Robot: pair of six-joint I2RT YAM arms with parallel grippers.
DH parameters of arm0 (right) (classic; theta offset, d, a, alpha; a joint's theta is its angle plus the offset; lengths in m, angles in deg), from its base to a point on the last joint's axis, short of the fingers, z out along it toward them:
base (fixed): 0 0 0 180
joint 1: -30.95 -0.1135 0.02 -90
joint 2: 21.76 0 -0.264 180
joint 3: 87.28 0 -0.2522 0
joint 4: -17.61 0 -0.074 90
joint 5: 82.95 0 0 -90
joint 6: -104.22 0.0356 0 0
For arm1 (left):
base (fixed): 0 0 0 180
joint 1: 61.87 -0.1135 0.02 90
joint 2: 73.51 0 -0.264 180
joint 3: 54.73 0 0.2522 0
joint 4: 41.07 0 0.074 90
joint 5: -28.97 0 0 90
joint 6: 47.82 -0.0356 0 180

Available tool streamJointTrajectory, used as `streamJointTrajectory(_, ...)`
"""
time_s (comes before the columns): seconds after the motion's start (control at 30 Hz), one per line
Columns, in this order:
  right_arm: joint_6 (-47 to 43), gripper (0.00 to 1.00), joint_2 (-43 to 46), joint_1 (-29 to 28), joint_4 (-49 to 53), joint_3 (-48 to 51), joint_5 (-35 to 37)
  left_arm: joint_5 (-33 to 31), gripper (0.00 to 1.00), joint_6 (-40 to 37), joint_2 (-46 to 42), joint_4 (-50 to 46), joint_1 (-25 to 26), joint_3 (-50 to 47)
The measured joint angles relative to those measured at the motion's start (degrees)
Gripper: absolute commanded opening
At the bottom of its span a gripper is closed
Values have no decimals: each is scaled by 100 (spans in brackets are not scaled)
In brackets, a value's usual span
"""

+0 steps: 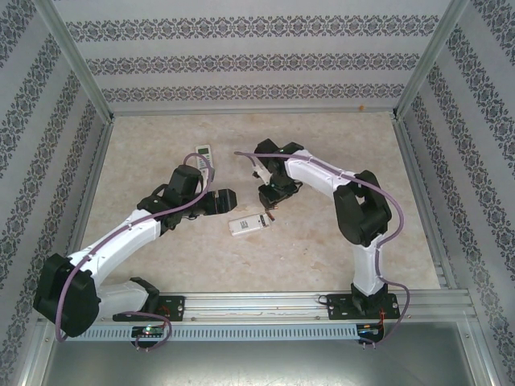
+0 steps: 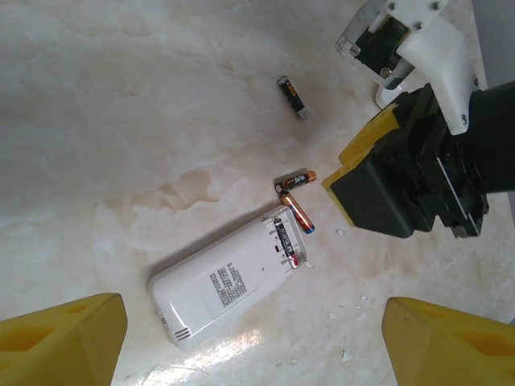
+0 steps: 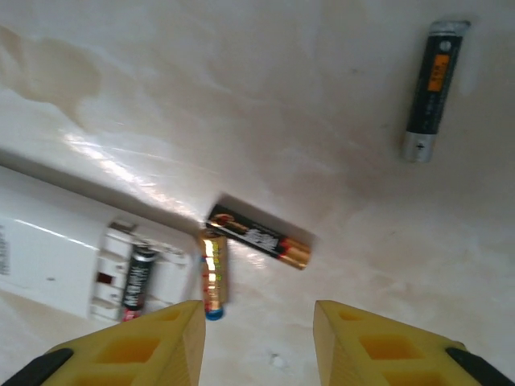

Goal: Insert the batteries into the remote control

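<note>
On the pale marbled tabletop [image 1: 161, 265] we see the left gripper [image 2: 256, 338] spread wide and empty above the white remote [image 2: 221, 285], the right gripper [image 3: 257, 342] part-open, holding nothing, over two touching batteries [image 3: 259, 240] beside its open end, another battery [image 3: 138, 281] seated inside, a lone battery [image 3: 433, 88] well apart.

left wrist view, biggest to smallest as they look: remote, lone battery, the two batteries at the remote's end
1. remote, by far the largest.
2. Tied: lone battery, dark battery and copper battery at the remote's end look about the same length; I can't rank them.
</note>
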Motion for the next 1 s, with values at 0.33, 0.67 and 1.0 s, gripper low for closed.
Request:
streamJointTrajectory(0.33,-651,40,-407,-46,144,-422,345,0,84,7,11,63,0,0)
streamJointTrajectory(0.67,-483,38,-551,-140,227,-424,413,4,84,17,59,111,0,0)
streamJointTrajectory(1.0,1139,33,-20,-232,-142,238,-190,17,84,39,138,153,0,0)
